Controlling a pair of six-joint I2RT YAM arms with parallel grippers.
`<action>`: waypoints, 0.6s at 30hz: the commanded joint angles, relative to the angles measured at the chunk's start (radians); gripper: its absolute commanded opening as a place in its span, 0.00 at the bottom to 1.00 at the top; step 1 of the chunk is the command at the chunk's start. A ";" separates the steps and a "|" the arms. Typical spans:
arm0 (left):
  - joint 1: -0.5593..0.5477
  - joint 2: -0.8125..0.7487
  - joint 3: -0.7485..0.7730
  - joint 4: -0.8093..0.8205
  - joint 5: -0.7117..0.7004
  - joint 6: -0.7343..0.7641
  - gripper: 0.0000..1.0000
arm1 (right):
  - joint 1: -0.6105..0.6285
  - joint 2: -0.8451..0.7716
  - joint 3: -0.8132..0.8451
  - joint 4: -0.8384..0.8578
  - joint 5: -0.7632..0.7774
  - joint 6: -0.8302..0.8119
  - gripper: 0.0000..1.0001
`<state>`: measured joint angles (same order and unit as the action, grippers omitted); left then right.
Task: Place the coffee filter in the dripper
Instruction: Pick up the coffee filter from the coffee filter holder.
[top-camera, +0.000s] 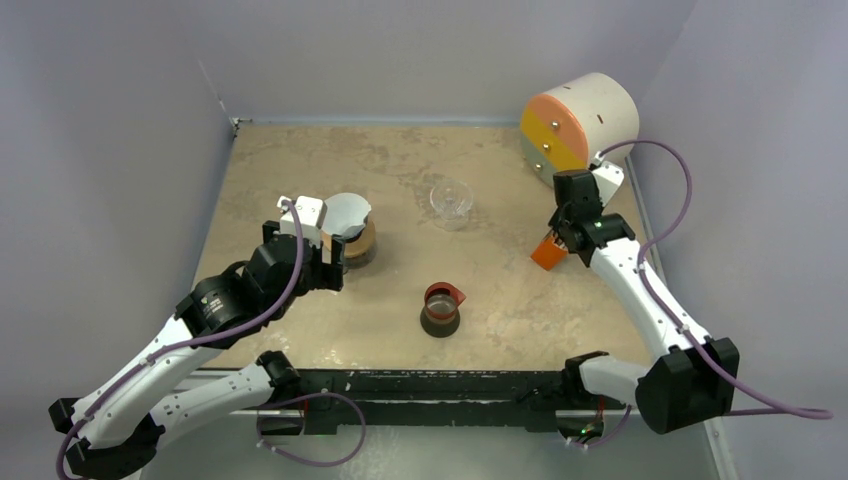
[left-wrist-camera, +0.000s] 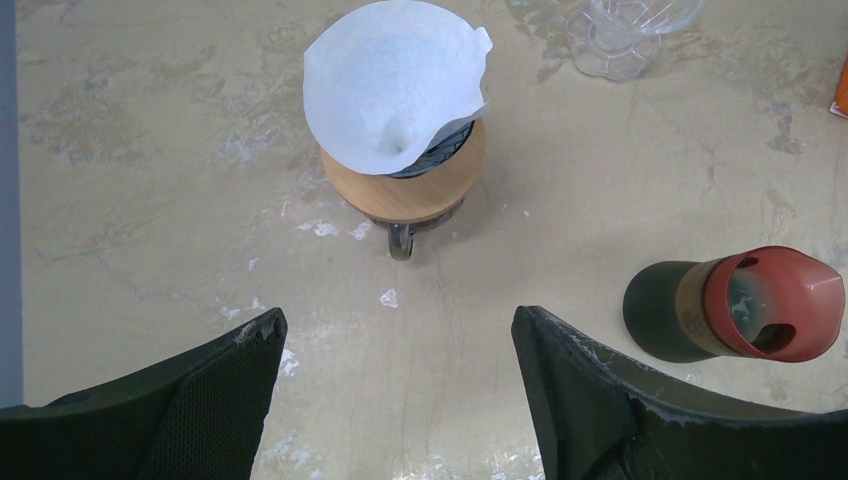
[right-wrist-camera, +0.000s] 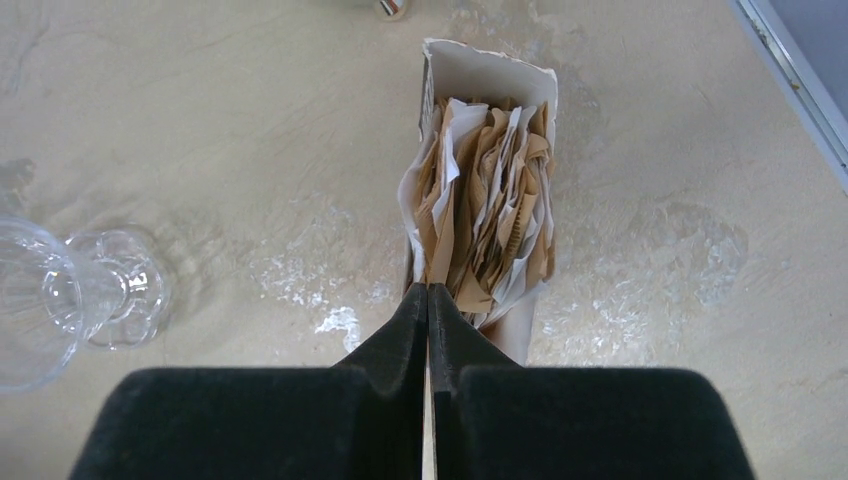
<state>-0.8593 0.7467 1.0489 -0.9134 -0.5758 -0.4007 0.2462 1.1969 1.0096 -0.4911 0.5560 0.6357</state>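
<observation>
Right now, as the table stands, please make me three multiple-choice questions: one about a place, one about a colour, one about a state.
1. Where is the white filter? A in the dripper; B in a metal bowl; C on a plate.
2. What colour is the lid of the dark jug? A blue; B red; C green.
3. How is the left gripper? A open; B shut on the filter; C shut on nothing.
Answers: 1 A, its cone sits in the dripper above the wooden ring; 2 B, the lid shows red; 3 A, its fingers stand wide apart.
</observation>
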 joint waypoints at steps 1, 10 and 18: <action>0.005 -0.002 0.007 0.022 0.003 0.010 0.83 | -0.005 -0.033 0.034 0.018 0.003 -0.024 0.00; 0.004 -0.004 0.007 0.022 0.005 0.008 0.83 | -0.005 -0.056 0.063 0.005 -0.001 -0.036 0.00; 0.005 -0.006 0.007 0.021 0.007 0.008 0.83 | -0.005 -0.076 0.068 -0.019 -0.003 -0.045 0.00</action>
<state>-0.8593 0.7460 1.0489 -0.9134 -0.5755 -0.4007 0.2462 1.1439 1.0344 -0.4881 0.5529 0.6025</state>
